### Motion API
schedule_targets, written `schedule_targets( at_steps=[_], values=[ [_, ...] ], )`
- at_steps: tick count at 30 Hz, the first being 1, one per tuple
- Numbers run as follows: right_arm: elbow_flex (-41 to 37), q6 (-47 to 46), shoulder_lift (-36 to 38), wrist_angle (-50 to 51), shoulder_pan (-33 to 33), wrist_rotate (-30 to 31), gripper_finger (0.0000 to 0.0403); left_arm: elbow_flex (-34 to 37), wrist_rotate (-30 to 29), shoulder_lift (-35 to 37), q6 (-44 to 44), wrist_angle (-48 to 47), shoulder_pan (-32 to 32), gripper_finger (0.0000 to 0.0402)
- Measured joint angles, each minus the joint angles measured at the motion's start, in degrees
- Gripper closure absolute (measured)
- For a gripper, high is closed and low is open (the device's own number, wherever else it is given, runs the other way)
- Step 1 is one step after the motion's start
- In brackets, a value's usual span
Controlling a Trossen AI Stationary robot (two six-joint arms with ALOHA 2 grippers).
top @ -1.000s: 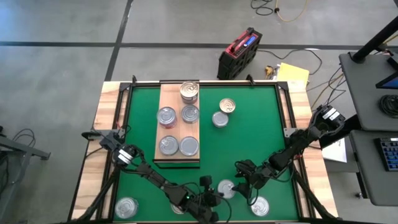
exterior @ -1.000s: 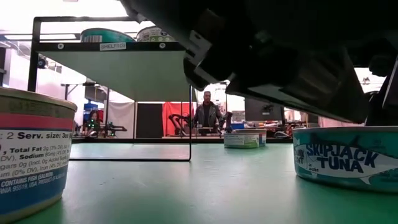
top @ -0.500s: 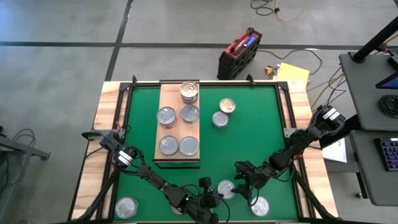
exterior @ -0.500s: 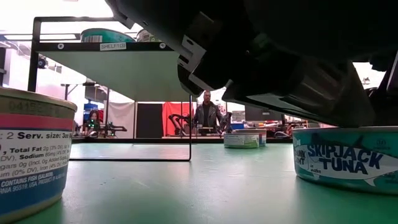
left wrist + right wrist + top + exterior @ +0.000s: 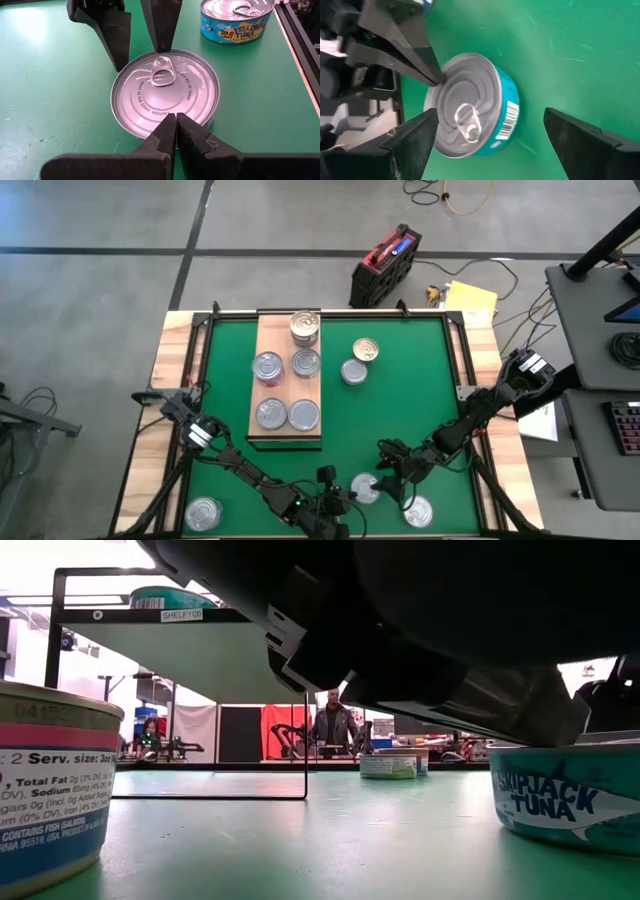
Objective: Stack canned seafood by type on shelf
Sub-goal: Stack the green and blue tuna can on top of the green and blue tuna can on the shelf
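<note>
The blue tuna tin (image 5: 472, 107) is sitting at the near edge of the counter (image 5: 400, 410). It is looking hard, a bit heavy, and smooth, so squeezing its round sides seems best. The right hand (image 5: 490, 137) is spreading wide around it. The left hand (image 5: 175, 131) is pinching shut, touching its rim.

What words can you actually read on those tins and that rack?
"SKIPJACK TUNA": teal tin.
"SOLID LIGHT YELLOWFIN TUNA": blue tin.
"CAUTION": lid of the silver tin; the rest is too small.
"SHELF100" (last characters uncertain): rack tag.
"Serv. size", "Total Fat", "Sodium": near tin; the figures are unclear.
</note>
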State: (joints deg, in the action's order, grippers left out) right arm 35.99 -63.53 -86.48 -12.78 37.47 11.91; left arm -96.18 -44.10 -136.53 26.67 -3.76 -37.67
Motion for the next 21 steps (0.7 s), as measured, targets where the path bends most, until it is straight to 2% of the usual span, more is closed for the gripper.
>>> schedule_targets(
  at_steps=[21],
  values=[
    [0.00,-6.60,0.00,-2.43,-0.02,-3.38,0.0049,0.21,-0.13,-0.07,2.45,-0.12,-0.04,0.0402]
  ],
)
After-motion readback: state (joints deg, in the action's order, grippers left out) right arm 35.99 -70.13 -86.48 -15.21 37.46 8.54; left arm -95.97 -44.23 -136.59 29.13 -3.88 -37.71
